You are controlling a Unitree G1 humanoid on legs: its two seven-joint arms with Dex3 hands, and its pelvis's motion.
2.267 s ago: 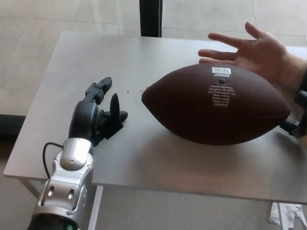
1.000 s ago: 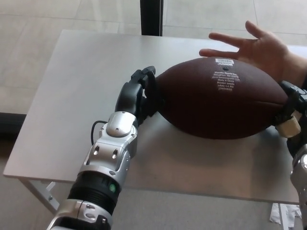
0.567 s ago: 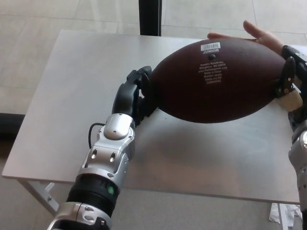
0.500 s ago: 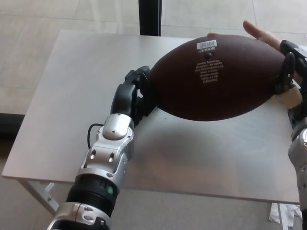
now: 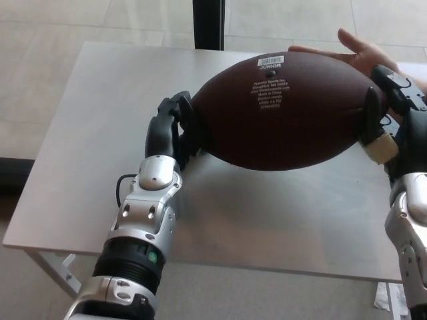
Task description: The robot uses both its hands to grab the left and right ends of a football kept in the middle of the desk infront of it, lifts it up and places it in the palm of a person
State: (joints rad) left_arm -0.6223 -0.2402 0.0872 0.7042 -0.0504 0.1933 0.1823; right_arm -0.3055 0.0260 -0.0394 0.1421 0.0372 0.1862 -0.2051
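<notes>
A brown football (image 5: 283, 110) with white print and a barcode label hangs above the grey desk (image 5: 87, 113), lifted clear of it. My left hand (image 5: 170, 130) presses its black fingers against the ball's left end. At the ball's right end my right hand (image 5: 387, 113) holds on, its fingers curled over the tip. Behind the ball at the upper right, a person's open palm (image 5: 357, 50) faces up, mostly hidden by the ball.
A dark post (image 5: 209, 23) stands behind the desk's far edge. Tiled floor surrounds the desk, and scraps of white paper (image 5: 393, 297) lie on the floor at the lower right.
Both hands closed on the ball's ends and lifted it off the desk. Over the last half second the ball and both hands drifted slightly to the left.
</notes>
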